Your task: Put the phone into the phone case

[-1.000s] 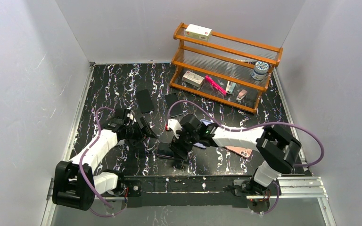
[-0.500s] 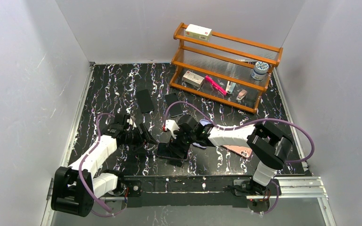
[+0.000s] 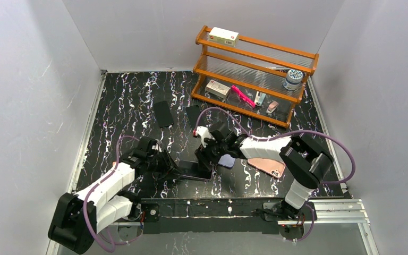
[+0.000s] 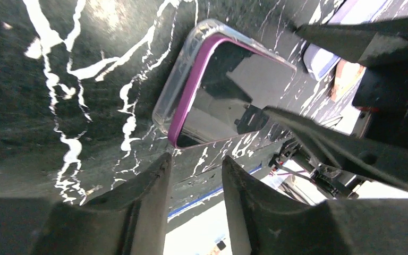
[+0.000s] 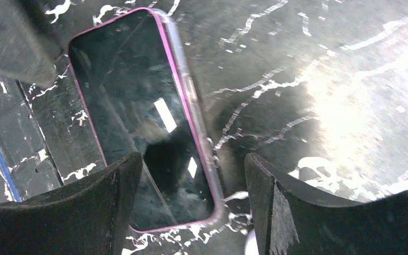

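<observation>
A dark-screened phone with a purple rim [image 5: 138,117] lies screen-up on the black marbled table, inside a clear case [image 5: 191,101] that shows along its edge. It also shows in the left wrist view [image 4: 228,90] and in the top view [image 3: 191,170], near the front edge. My right gripper [image 5: 191,162] is open and hovers over the phone's near end without holding it; it is over the phone's right end in the top view [image 3: 204,158]. My left gripper [image 4: 195,159] is closing and empty, just short of the phone's corner, at its left in the top view [image 3: 169,163].
A wooden rack [image 3: 255,69] with small items stands at the back right. Two dark flat cases [image 3: 163,113] [image 3: 193,112] lie mid-table. A rose-gold phone [image 3: 268,166] and a lavender item [image 3: 226,160] lie right of my right gripper. The table's front edge [image 3: 207,204] is close to the phone.
My right gripper has hardly moved and is still over the phone. My left gripper has moved nearer and right, up to the phone's left end. The phone has shifted slightly.
</observation>
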